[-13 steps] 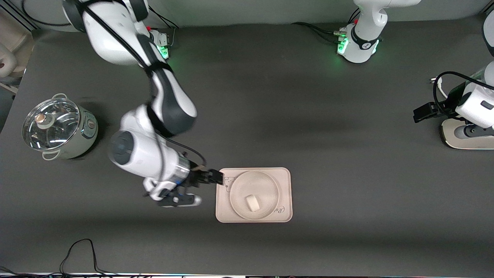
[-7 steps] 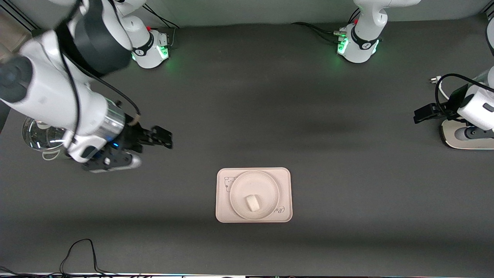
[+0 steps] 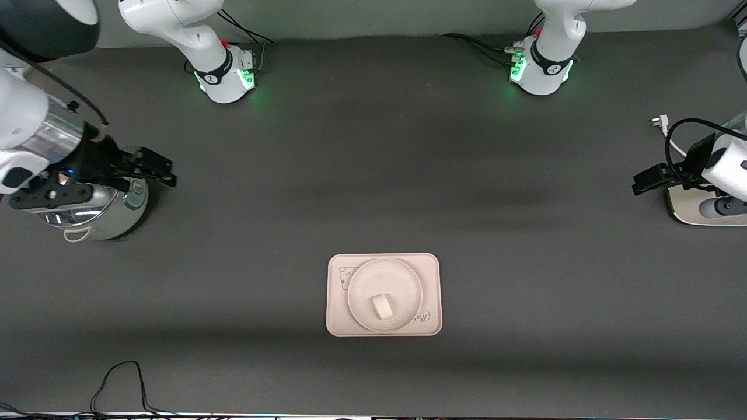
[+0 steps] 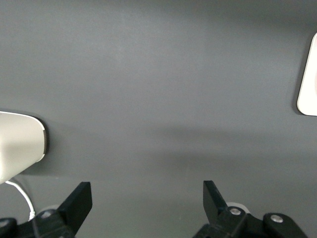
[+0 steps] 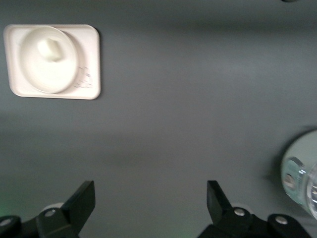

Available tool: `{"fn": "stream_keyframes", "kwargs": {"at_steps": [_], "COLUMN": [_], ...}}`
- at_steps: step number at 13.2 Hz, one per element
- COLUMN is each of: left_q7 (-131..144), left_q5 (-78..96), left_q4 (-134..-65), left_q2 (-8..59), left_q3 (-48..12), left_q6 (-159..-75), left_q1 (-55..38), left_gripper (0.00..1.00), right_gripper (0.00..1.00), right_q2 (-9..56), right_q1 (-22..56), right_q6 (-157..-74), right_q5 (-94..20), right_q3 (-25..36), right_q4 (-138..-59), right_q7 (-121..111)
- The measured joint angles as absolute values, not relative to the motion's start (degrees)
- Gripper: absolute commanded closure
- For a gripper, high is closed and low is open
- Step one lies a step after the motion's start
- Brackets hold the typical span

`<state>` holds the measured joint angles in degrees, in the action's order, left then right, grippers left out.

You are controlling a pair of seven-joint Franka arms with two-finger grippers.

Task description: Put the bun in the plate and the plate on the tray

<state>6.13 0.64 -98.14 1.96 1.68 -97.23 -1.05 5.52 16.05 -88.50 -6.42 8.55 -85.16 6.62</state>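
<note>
Front view: the bun (image 3: 381, 306) lies in the plate (image 3: 365, 286), which sits on the tray (image 3: 337, 321) (desk centre). The right gripper (image 3: 156, 168) hovers beside the pot (image 3: 111, 219); the left gripper (image 3: 649, 181) waits at the desk's end.
Left wrist view: jaws released.
Right wrist view: jaws released, tray well apart.

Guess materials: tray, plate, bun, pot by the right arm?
Tray: matte cream, likely plastic or bamboo fibre; printed drawing.
Plate: same matte cream, plastic or ceramic, can't tell.
Bun: smooth off-white, dough-like or a foam prop.
Pot: off-white body, likely plastic or coated, reflective lid, seemingly glass.
</note>
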Motion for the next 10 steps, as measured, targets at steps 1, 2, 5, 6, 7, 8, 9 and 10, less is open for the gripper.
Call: {"fn": "stream_keyframes", "kwargs": {"at_steps": [1,2,5,6,7,8,9,10], "left_q7": [7.7,8.9,10.7,10.7,10.7,10.6,10.6,10.6], "left_q5": [0.6,0.6,-0.4,-0.5,-0.6,-0.6,-0.6,-0.6], "left_q4": [-98.9,-99.5,-101.0,-101.2,-101.4,-101.5,-101.6,-101.6], "left_q2": [1.1,-0.1,-3.5,-4.0,-4.3,-4.2,-4.2,-4.2], "left_q3": [1.3,0.6,-1.2,-1.4,-1.5,-1.6,-1.6,-1.6], "left_q6": [-97.4,-97.4,-97.8,-97.8,-97.8,-97.8,-97.8,-97.9], "left_q1": [-1.1,-1.2,-1.4,-1.4,-1.4,-1.4,-1.4,-1.4], "left_gripper": [0.0,0.0,0.0,0.0,0.0,0.0,0.0,0.0], "right_gripper": [0.0,0.0,0.0,0.0,0.0,0.0,0.0,0.0], "right_q2": [4.9,4.6,4.5,4.3,3.9,3.2,2.5,1.9], "right_q1": [13.7,11.8,5.4,4.5,4.3,4.3,4.2,4.1], "right_q6": [-88.6,-88.8,-90.0,-90.1,-90.1,-90.1,-90.1,-90.1], "right_q5": [-5.9,-5.7,-5.3,-5.2,-4.8,-3.6,-2.9,-2.6], "right_q3": [6.4,4.2,-2.7,-3.5,-3.6,-3.6,-3.6,-3.6], "right_q4": [-86.7,-88.1,-91.0,-91.5,-91.9,-92.3,-92.5,-92.8], "right_q7": [6.5,6.5,6.5,6.5,6.5,6.5,6.5,6.5]}}
